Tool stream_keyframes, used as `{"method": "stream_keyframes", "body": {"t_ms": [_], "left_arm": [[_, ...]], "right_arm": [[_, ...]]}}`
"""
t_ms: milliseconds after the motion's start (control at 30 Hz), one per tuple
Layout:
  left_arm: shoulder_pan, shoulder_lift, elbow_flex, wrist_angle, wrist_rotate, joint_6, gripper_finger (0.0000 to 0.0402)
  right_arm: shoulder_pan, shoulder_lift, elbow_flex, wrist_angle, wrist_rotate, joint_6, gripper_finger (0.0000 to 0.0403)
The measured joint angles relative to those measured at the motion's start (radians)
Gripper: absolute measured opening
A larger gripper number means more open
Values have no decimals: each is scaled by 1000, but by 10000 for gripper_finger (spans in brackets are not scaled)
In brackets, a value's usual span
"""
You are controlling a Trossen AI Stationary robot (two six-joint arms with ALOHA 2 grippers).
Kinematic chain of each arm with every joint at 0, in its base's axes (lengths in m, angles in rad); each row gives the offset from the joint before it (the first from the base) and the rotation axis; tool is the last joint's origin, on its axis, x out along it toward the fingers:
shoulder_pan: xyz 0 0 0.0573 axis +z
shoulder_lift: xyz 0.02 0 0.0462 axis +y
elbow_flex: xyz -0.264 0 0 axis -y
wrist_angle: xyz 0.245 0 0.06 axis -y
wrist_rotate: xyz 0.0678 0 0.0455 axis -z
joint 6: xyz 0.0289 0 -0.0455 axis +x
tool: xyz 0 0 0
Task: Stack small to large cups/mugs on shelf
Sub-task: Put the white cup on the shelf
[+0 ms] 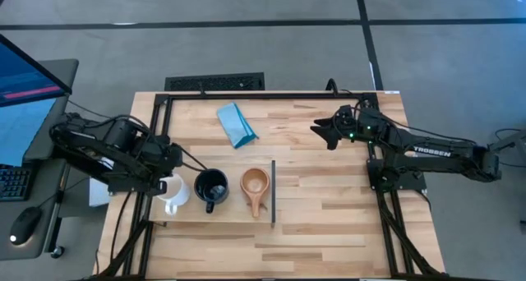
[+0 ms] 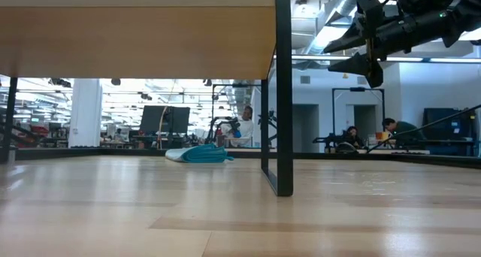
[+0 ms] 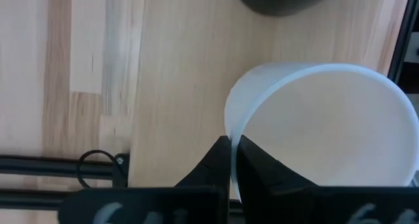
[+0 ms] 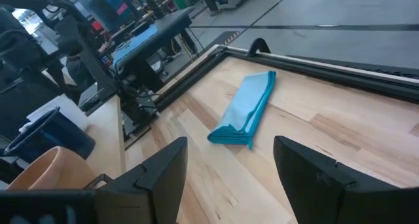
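The shelf [image 1: 238,215] is a pale board with a dark strip along its right edge. In the low view it shows as a raised board [image 2: 135,31] on a dark leg. On it, in a row, are the white mug [image 1: 173,192] at the left, the black mug [image 1: 211,188] in the middle and the tan wooden cup [image 1: 255,185] at the right, its stub handle pointing to the near edge. My left gripper [image 1: 167,179] is shut on the white mug [image 3: 327,132]. My right gripper [image 1: 325,131] is open and empty, high above the table's far right part. My left gripper pinches the white mug's wall at its rim [image 3: 230,140], one finger [image 3: 262,175] inside the mug and one [image 3: 211,168] outside. The fingers come from the table's left side. The mug stands upright, mouth up, over the shelf's left end; whether it rests there I cannot tell.
A folded blue cloth [image 1: 237,125] lies on the tabletop at the far middle; it also shows in the right wrist view [image 4: 245,109]. A dark frame rail [image 1: 271,94] runs along the far edge. People and desks show in the room beyond.
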State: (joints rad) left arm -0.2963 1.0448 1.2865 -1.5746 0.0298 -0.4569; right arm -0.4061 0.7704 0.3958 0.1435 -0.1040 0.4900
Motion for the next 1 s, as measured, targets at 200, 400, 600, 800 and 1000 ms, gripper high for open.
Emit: {"method": "stream_keyframes", "body": {"t_ms": [200, 400, 600, 800, 1000], "left_arm": [[29, -7, 0, 2, 11, 12, 0], [32, -6, 0, 2, 41, 9, 0], [32, -6, 0, 2, 61, -9, 1], [32, -7, 0, 3, 44, -17, 30], [32, -7, 0, 3, 44, -35, 80]], "right_arm": [[0, 0, 0, 0, 0, 0, 249], [0, 0, 0, -1, -1, 0, 249], [0, 0, 0, 0, -1, 0, 249], [0, 0, 0, 0, -1, 0, 249], [0, 0, 0, -1, -1, 0, 249]]}}
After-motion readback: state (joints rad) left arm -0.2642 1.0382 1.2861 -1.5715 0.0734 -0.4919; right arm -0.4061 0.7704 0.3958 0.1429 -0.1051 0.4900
